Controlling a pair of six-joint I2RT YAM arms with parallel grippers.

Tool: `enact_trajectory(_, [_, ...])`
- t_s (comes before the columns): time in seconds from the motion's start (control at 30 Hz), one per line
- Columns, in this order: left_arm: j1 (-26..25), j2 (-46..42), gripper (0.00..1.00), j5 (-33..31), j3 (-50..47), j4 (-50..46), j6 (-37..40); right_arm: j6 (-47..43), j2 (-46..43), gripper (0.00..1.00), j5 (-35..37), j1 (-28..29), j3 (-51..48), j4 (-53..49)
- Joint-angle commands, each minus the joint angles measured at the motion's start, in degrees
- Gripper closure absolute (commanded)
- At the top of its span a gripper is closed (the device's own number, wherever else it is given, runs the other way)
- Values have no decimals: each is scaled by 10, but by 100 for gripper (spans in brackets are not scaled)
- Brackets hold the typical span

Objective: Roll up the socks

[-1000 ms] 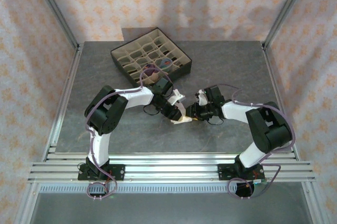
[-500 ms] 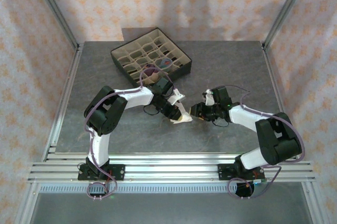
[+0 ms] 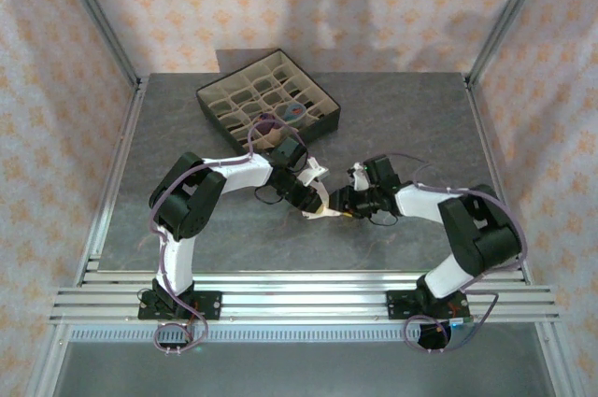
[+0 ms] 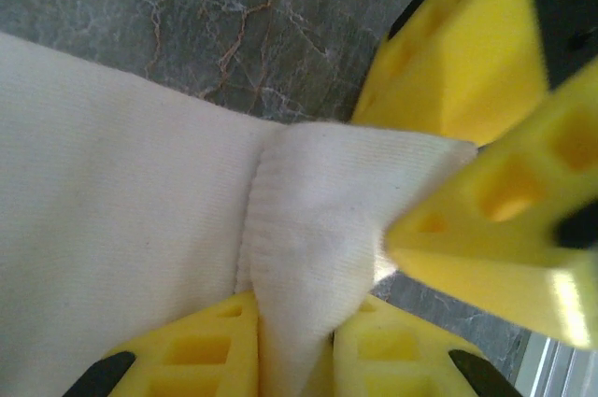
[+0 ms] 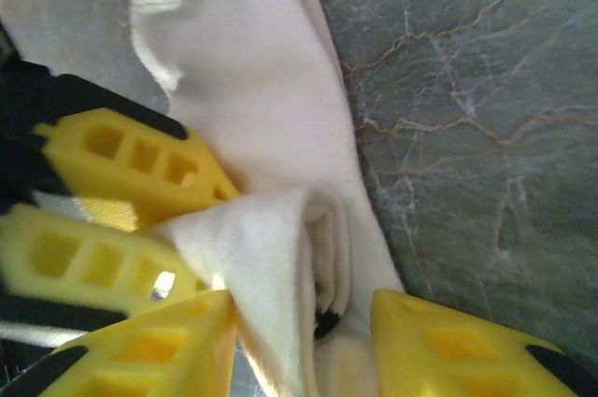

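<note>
A white sock (image 3: 320,193) lies on the grey table between the two arms. My left gripper (image 3: 311,206) is shut on it: in the left wrist view the two yellow fingers pinch a fold of the white sock (image 4: 318,219) at the left gripper (image 4: 294,322). My right gripper (image 3: 344,201) meets it from the right. In the right wrist view the right gripper (image 5: 304,322) is closing on the folded end of the white sock (image 5: 271,257), with fabric between its open fingers and a black bit showing inside the fold. A purple sock (image 3: 269,123) and a grey-blue sock (image 3: 295,114) sit in the box.
The dark box (image 3: 318,126) with beige grid compartments stands at the back of the table, just behind the left arm's wrist. Metal frame posts and patterned walls close in the sides. Aluminium rails run along the near edge (image 3: 299,299).
The right gripper pulled back to the right from the sock half a second ago, then came back in onto its end. The left gripper has kept its pinch and place.
</note>
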Motion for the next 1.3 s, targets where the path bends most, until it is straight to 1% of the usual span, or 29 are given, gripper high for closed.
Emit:
enact_trajectory(0.0, [10,46,80,-116,-22,-34,-10,-1,28,64,-17,14,23,16])
enact_trajectory(0.1, [10,31,79,-126,-28,-16,-11,-12,48,79,2,15,37,-17])
enact_trajectory(0.13, [10,23,78,-137,-33,-9,-12,-17,55,86,9,16,44,-35])
enact_trajectory(0.17, [9,11,77,-149,-42,1,-9,-22,63,90,18,15,51,-50])
enact_trajectory(0.3, [-1,-44,74,-190,-83,44,22,-40,102,97,20,15,83,-102])
enact_trajectory(0.37, [-10,-94,72,-205,-113,78,48,-46,115,97,21,15,93,-117])
enact_trajectory(0.47, [-16,-146,70,-209,-148,113,81,-53,124,97,21,15,104,-133])
enact_trajectory(0.53, [-18,-172,69,-207,-162,123,105,-57,128,98,20,15,110,-142])
enact_trajectory(0.67, [-23,-218,69,-223,-190,140,157,-64,130,98,20,15,119,-155])
enact_trajectory(0.8, [-54,-273,69,-286,-248,204,242,-68,132,98,19,15,128,-172])
enact_trajectory(0.87, [-88,-292,68,-353,-273,233,292,-71,132,98,17,15,132,-178])
enact_trajectory(0.9, [-108,-297,66,-391,-283,249,318,-72,132,98,16,15,134,-182])
enact_trajectory(0.97, [-141,-296,63,-453,-292,273,360,-74,132,98,14,15,138,-188])
enact_trajectory(1.07, [-175,-269,62,-506,-277,275,396,-74,132,97,13,15,143,-194])
enact_trajectory(1.27, [-203,-193,61,-546,-243,271,423,-76,135,98,8,15,153,-209])
